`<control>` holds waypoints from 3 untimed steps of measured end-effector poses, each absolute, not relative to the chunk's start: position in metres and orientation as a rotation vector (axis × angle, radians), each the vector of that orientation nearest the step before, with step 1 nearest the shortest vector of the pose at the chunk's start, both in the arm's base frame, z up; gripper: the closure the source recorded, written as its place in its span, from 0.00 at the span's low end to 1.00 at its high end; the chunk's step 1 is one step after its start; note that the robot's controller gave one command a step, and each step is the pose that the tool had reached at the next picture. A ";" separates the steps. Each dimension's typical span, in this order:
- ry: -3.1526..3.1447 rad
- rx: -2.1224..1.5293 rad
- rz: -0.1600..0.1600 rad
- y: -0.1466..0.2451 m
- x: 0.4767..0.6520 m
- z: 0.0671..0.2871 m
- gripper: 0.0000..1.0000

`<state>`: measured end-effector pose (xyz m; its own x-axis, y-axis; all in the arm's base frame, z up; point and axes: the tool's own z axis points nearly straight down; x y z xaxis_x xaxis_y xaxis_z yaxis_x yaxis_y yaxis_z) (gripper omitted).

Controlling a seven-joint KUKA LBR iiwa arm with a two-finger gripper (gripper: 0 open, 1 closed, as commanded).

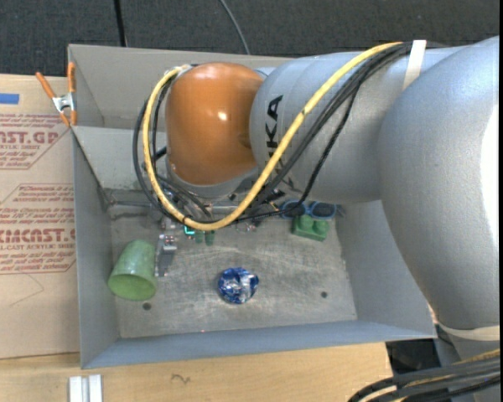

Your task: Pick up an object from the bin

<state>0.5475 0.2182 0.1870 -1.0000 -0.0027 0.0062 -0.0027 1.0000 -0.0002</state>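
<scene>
Grey arm (360,141) bends down into the bin (302,287); gripper (163,254) just beside a tipped green cup (132,272), jaws' state unclear.

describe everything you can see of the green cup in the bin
The green cup is pale green, smooth and plastic-looking, and appears whole. It lies tipped on its side on the bin floor, in the near left corner, with one round end facing near-left. I cannot tell whether that end is mouth or base. The tool stands at its right flank, touching or nearly so. Nothing else touches it.
</scene>
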 end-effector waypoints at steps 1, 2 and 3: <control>-3.165 0.036 -0.016 0.233 0.525 0.115 0.00; -3.168 0.036 -0.022 0.235 0.526 0.117 1.00; -3.153 0.070 -0.004 0.208 0.584 0.237 1.00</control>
